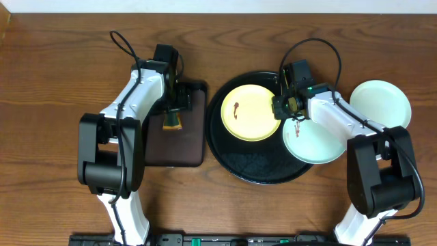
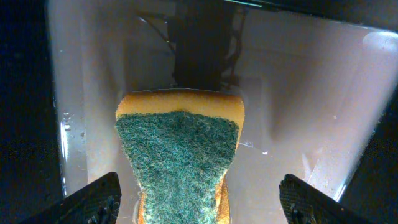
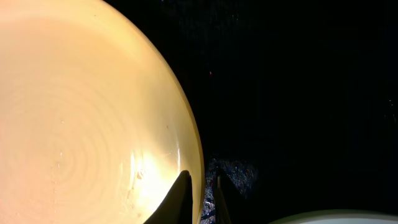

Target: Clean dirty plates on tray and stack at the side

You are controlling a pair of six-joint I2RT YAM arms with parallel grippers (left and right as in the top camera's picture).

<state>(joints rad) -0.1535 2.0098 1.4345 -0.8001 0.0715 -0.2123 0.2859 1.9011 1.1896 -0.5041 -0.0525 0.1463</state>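
A pale yellow plate (image 1: 249, 111) with a dark smear lies on the round black tray (image 1: 232, 160). My right gripper (image 1: 281, 108) is at its right rim. In the right wrist view its two fingers straddle the yellow plate's (image 3: 81, 124) edge, the gripper (image 3: 202, 180) shut on it. A mint plate (image 1: 314, 143) with a small smear near its top sits at the tray's right edge. A second mint plate (image 1: 381, 102) lies on the table to the right. My left gripper (image 2: 199, 186) is open over a green-and-yellow sponge (image 2: 177, 149), not touching it.
The sponge (image 1: 171, 121) lies on a rectangular dark brown tray (image 1: 184, 147) left of the black tray. Bare wooden table (image 1: 54, 68) surrounds both trays. The mint plate's rim (image 3: 336, 218) shows at the bottom of the right wrist view.
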